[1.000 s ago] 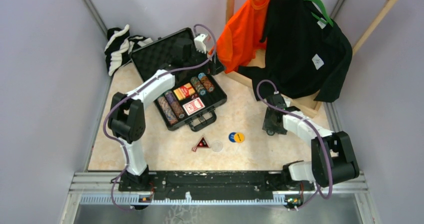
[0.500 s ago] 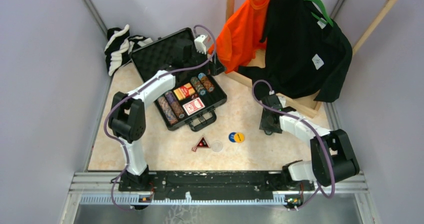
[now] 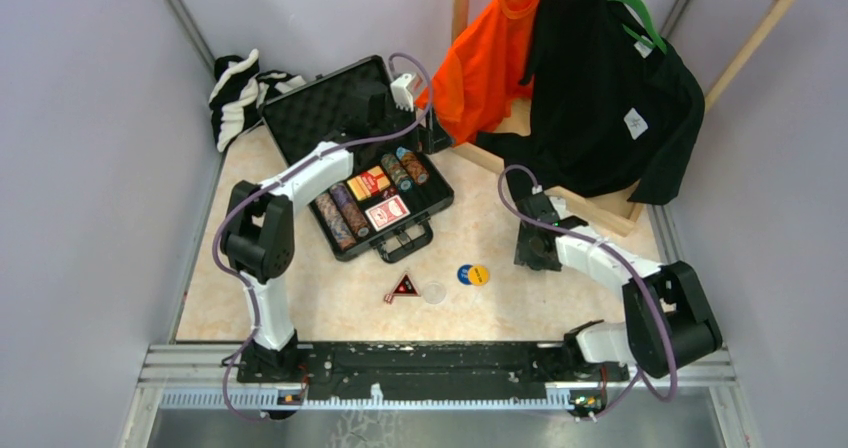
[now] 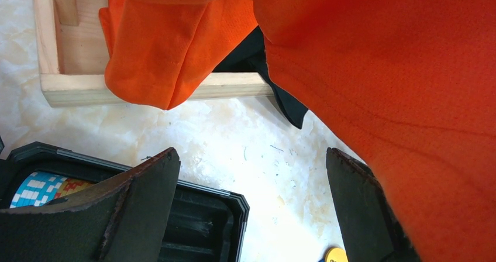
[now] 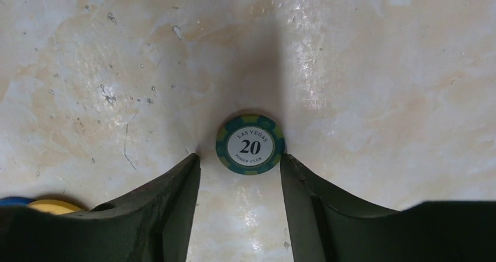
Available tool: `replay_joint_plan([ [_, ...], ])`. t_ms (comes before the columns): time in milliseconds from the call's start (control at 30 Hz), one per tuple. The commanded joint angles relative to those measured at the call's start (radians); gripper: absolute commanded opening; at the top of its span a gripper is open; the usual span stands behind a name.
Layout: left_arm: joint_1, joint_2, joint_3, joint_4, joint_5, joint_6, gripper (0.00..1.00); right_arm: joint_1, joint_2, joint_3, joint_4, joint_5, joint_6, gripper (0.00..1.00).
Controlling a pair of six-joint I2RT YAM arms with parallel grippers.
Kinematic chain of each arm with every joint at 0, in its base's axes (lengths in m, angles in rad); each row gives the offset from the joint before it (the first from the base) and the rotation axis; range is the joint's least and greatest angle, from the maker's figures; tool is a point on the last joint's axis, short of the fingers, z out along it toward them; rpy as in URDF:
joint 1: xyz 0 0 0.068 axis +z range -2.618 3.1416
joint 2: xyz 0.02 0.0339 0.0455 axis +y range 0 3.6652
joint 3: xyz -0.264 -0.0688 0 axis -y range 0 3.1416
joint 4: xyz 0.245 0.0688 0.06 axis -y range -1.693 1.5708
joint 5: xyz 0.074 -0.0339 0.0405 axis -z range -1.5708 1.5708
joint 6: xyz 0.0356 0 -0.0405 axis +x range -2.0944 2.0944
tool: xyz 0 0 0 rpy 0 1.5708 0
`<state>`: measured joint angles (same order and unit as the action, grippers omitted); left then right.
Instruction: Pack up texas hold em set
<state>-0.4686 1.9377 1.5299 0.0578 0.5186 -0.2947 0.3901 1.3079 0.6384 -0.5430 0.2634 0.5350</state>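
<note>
**Stray chip lined up for pickup.** The right gripper hangs over a green "20" chip lying flat on the table, toward its right edge. Its jaws stand apart, astride the chip, holding nothing.

The step in hand appears to be gathering loose pieces into the open case at the far left. The next move likely calls for sinking the fingertips to the table, pinching the thin chip by its rim and carrying it over.

Only the right wrist view shows the chip; from above the gripper hides it. The top view alone gives the layout, with discs and triangle out toward the near edge.

The left gripper, jaws wide and empty, hovers at the case's far corner, with an orange shirt crowding one finger.
</note>
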Motion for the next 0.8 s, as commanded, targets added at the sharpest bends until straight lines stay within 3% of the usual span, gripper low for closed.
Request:
replay_joint_plan([
  [0, 0.006, -0.001, -0.021, 0.051, 0.033, -0.021, 1.00, 0.019, -0.030, -0.023, -0.006, 0.003, 0.025, 0.50],
  [233, 0.005, -0.003, -0.030, 0.053, 0.041, -0.024, 1.00, 0.020, -0.021, -0.028, 0.010, 0.022, 0.027, 0.48],
  [333, 0.005, -0.002, -0.028, 0.053, 0.046, -0.024, 1.00, 0.020, -0.006, -0.026, 0.020, 0.026, 0.031, 0.59],
  [433, 0.005, -0.001, -0.029, 0.053, 0.047, -0.022, 1.00, 0.020, 0.009, -0.023, 0.030, 0.038, 0.042, 0.63],
  [767, 0.004, 0.002, -0.028, 0.049, 0.047, -0.019, 1.00, 0.020, 0.031, -0.009, 0.033, 0.052, 0.036, 0.52],
])
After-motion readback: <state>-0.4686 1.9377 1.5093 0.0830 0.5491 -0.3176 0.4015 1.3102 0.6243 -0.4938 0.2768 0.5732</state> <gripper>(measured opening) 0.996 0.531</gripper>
